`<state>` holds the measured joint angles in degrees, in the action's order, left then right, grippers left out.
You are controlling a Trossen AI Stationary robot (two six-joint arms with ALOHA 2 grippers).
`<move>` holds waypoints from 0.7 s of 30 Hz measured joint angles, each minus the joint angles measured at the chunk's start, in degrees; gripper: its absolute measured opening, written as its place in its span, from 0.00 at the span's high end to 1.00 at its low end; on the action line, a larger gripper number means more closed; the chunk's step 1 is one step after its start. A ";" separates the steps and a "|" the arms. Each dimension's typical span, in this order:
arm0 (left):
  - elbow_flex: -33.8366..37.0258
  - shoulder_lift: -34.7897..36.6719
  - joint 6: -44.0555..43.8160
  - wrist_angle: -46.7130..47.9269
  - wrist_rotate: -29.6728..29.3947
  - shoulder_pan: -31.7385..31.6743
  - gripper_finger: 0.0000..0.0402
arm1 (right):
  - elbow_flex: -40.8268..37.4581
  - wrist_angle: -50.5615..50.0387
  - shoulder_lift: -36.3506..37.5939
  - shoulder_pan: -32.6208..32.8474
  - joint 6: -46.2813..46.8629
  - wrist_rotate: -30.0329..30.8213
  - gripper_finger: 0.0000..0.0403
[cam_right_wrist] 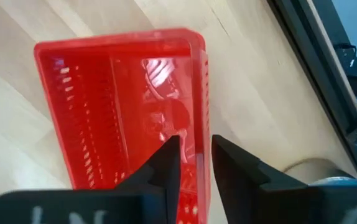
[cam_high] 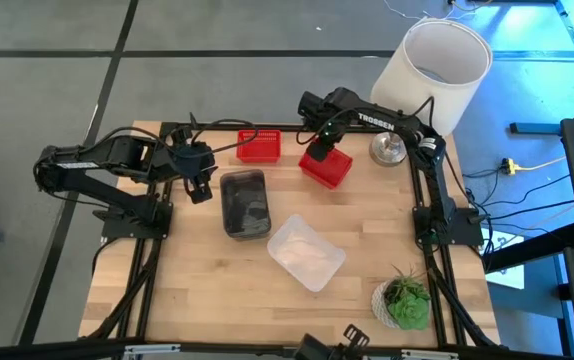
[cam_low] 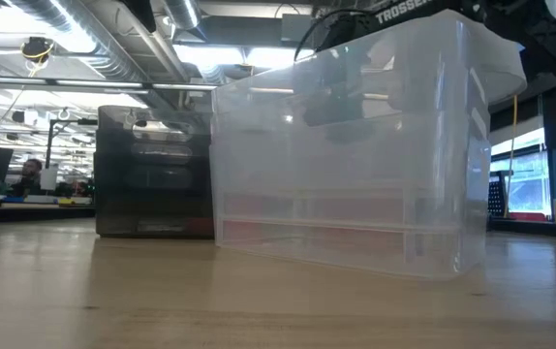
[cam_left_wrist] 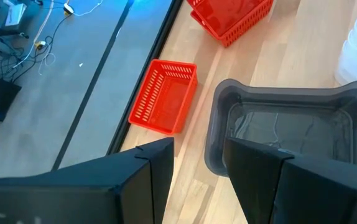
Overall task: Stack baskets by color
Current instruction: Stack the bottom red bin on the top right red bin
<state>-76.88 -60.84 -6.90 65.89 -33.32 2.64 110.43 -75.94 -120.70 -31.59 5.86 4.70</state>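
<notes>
The right gripper (cam_right_wrist: pixel 194 163) is positioned over the stacked red baskets (cam_high: pixel 326 166) near the table's far edge, its arm reaching in from the right side with the wrist angled downward. Its fingers (cam_right_wrist: pixel 166 165) straddle one long wall of the top basket with a narrow gap on either side; whether they clamp the wall cannot be told. The left gripper (cam_high: pixel 199 188) hovers just beside the far-left corner of the smoky grey basket (cam_high: pixel 244 203), fingers spread apart and empty, its arm extending from the left side. A single red mesh basket (cam_high: pixel 259 146) sits at the far edge, between the two grippers. A clear basket (cam_high: pixel 306 253) lies tilted toward the table's (cam_high: pixel 197 290) centre, just beside the grey one. Bare wood remains open along the near-left portion. A white bin (cam_high: pixel 433 72) and a small green plant (cam_high: pixel 405 299) stand along the right side.
</notes>
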 joint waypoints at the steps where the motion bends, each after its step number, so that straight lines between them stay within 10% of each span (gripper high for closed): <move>1: 0.00 0.00 0.00 0.00 -0.01 -0.01 0.67 | 0.67 -0.75 0.00 0.00 -0.24 0.01 0.77; 21: 0.00 -0.02 -0.48 0.00 1.41 0.01 0.67 | 0.42 -0.80 0.05 0.72 -3.42 -1.21 0.77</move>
<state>-76.88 -60.86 -7.37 65.89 -31.90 2.66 110.85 -76.73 -120.66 -30.87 2.44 3.49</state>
